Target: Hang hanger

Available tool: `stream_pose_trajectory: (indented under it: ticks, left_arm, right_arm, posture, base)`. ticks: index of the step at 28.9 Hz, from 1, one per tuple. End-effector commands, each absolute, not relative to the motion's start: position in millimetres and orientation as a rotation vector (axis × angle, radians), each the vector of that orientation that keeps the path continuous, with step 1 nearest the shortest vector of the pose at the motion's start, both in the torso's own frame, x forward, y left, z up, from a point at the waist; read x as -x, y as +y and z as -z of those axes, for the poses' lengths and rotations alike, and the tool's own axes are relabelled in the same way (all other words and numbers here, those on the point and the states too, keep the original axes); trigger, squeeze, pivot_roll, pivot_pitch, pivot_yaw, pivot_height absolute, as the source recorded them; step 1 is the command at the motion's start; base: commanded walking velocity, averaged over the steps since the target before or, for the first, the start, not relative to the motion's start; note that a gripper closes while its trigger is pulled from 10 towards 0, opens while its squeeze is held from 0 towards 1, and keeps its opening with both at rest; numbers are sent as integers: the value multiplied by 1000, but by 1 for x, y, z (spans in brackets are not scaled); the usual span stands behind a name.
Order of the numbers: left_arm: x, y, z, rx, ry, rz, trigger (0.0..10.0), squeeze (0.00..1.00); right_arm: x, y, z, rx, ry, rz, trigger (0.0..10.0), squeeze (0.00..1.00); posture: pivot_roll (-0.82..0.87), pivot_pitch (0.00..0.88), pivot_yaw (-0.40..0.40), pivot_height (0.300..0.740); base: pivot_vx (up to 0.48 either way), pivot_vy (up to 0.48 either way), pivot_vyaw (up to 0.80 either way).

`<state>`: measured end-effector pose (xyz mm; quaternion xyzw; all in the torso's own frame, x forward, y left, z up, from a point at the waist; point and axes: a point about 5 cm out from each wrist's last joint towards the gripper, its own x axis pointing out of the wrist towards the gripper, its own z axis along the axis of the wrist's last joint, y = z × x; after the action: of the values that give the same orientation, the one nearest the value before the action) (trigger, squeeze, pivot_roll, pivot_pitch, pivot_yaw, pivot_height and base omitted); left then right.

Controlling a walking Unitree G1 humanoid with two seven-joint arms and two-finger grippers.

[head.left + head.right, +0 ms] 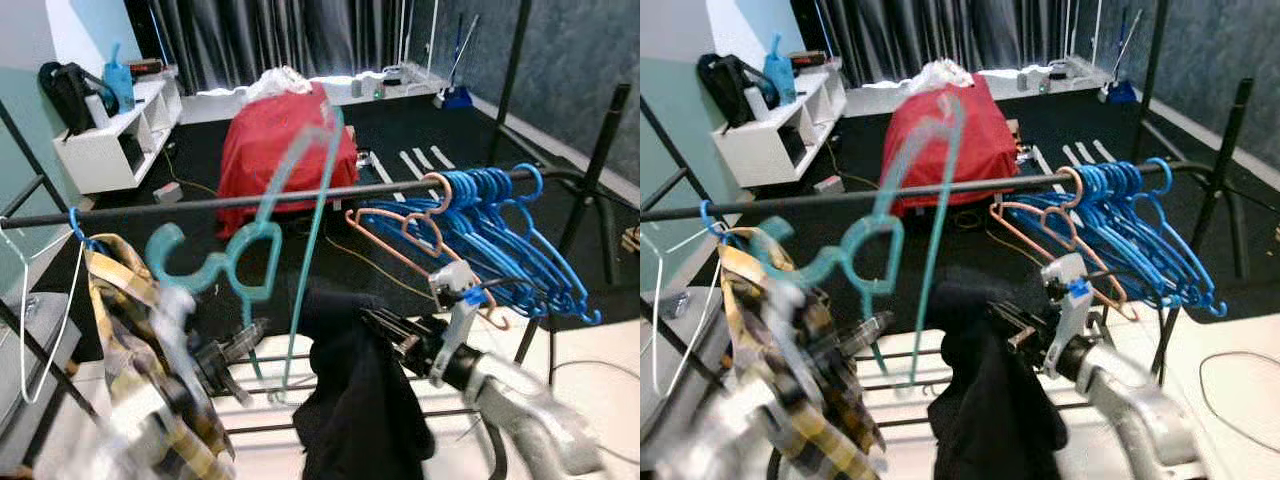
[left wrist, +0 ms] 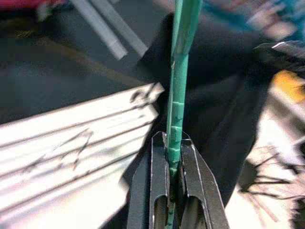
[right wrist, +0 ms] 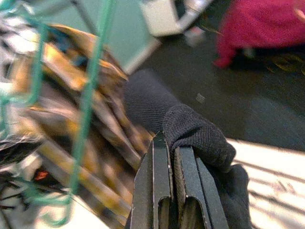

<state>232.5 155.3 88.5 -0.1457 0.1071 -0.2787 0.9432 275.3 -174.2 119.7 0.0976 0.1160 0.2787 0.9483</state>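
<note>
Left gripper [image 2: 172, 179] clamps teal hanger [image 1: 262, 262]; right gripper [image 3: 174, 164] pinches black garment [image 1: 352, 400].

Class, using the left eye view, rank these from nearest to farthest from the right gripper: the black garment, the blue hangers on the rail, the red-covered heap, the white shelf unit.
1. Black garment: pinched in the right gripper.
2. Blue hangers: on the rail, up on the robot's right.
3. Red-covered heap: on the floor beyond the rail.
4. White shelf unit: far back on the left.
</note>
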Motion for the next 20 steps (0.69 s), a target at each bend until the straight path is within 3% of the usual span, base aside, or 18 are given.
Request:
stream_pose_trajectory:
  ticks: [1, 8, 13, 20]
  left_arm:
    - [-229, 153, -90, 249, 207, 491, 10000, 0]
    - [-230, 154, -80, 147, 213, 355, 10000, 0]
    - [-242, 175, -80, 87, 185, 191, 10000, 0]
    - [-251, 178, -80, 44, 179, 140, 10000, 0]
  right_arm:
    - [-284, -181, -125, -177, 177, -494, 10000, 0]
    - [-287, -195, -113, -132, 202, -408, 10000, 0]
    - [-285, -209, -96, -102, 241, -353, 10000, 0]
    - [-286, -215, -87, -104, 239, -307, 10000, 0]
  posture:
    - [-108, 0, 9, 740]
    - [-102, 0, -14, 740]
    - [-92, 0, -26, 740]
    - [-89, 0, -20, 740]
  base:
    - [-270, 0, 0]
    - [-287, 0, 0]
    - [-390, 0, 0]
    - [-418, 0, 0]
